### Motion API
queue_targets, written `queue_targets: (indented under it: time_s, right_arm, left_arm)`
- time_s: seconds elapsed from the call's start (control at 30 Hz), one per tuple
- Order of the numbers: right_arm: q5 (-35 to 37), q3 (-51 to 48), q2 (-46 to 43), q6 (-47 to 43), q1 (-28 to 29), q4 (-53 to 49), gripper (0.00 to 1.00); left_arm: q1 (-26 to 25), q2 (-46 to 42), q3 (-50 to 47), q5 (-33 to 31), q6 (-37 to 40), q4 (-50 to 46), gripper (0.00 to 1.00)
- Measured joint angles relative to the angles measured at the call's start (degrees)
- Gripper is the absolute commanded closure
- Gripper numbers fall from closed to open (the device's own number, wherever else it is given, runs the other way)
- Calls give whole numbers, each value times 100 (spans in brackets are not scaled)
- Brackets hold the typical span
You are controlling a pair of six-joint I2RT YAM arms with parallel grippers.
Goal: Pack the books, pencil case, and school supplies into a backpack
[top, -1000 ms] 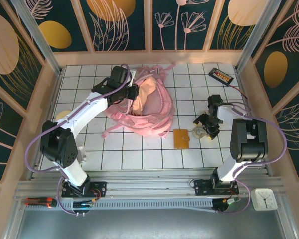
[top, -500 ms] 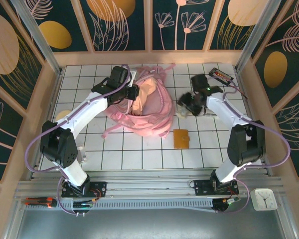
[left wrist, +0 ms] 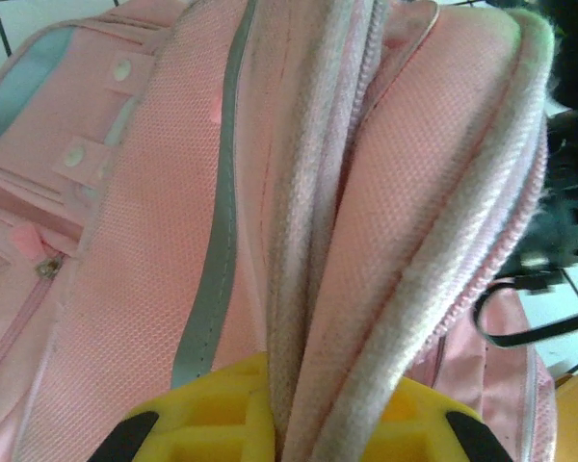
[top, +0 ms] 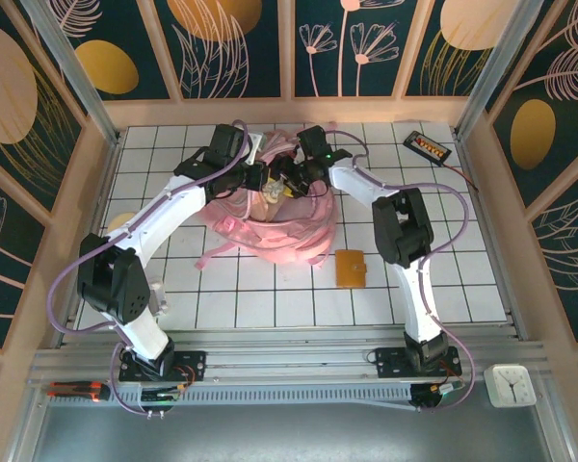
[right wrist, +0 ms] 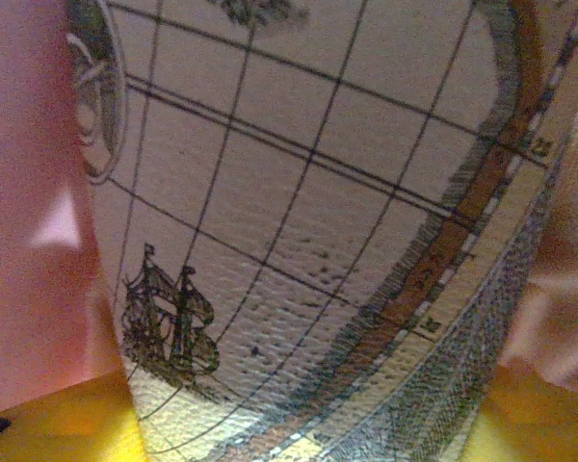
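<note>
Swung across from the right half of the table point(top: 270, 308), the right arm now reaches into the backpack's mouth. The round disc it hovered over a second ago is gone from its tile. The left arm has kept its place.

On the left, the left gripper point(top: 253, 179) is pinched tight on the backpack point(top: 289, 231). Its yellow fingers point(left wrist: 212, 414) clamp the padded rim and a fold of pink fabric, holding the opening up. A peach patch just under it looks like the pencil case point(top: 270, 196), already inside, though little of it is plain. Just right of that, the right gripper point(top: 289, 179) is down inside the opening, jaws partly apart and closed on the map-printed disc point(right wrist: 308, 241). The wrist view has the disc's face, with a ship and a graduated ring, standing between the two yellow pads, with pink fabric on either side.

The step in hand, as I judge it, is dropping the disc into the bag. To do it well, the left hold should be firm and lifted so the mouth does not sag. The right gripper is already past the rim and can let go. It should tilt the disc so that it slides in beside the pouch instead of catching on the zip edge or a strap. The two grippers are very near each other, so the release should keep to the right of the left fingers.

Further right and nearer, the orange pad point(top: 350, 268) lies on the tiles just beside the backpack, not yet packed. The black gadget point(top: 429, 147) lies at the far right corner.
</note>
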Motion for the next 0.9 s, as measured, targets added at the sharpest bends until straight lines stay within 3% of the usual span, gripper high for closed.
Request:
queue_targets:
  time_s: [0.07, 0.17, 0.27, 0.37, 0.43, 0.53, 0.9]
  right_arm:
    - [-87, 2, 87, 181, 0, 240, 32]
    - [-170, 166, 275, 258, 0, 282, 11]
    - [-210, 273, 299, 184, 0, 236, 1]
    - [-208, 251, 236, -52, -7, 157, 1]
    - [-173, 9, 57, -232, -24, 146, 1]
    - [-173, -645, -437, -439, -74, 140, 1]
    - [-149, -2559, -2903, -911, -721, -304, 1]
  left_arm:
    - [0, 0, 0, 76, -63, 44, 100]
    - [11, 0, 0, 118, -120, 109, 100]
    - [22, 0, -2, 160, -142, 177, 100]
    - [22, -2, -20, 144, -140, 212, 100]
    - [20, -2, -39, 101, -138, 210, 90]
    - [7, -2, -83, 63, -105, 190, 82]
    - [-50, -2, -240, 101, -107, 490, 78]
